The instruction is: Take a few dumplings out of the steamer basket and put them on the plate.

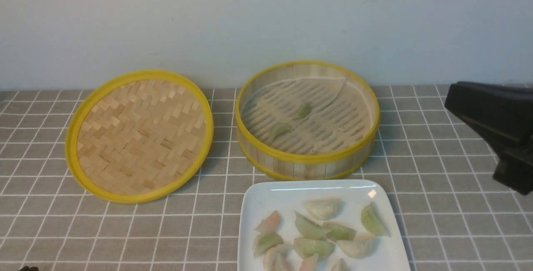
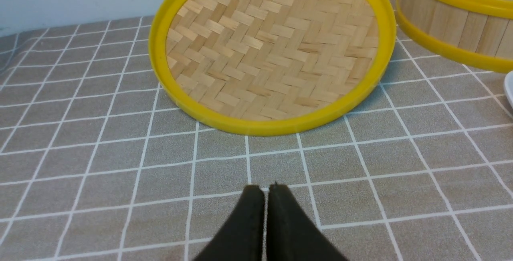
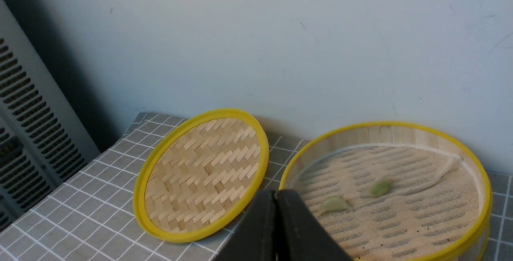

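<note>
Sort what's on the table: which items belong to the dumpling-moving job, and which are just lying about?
Belongs to the job:
- steamer basket
- two dumplings inside it
- plate
- plated dumplings

Just lying about:
- woven lid, beside the basket on the robot's left
- checked tablecloth
</note>
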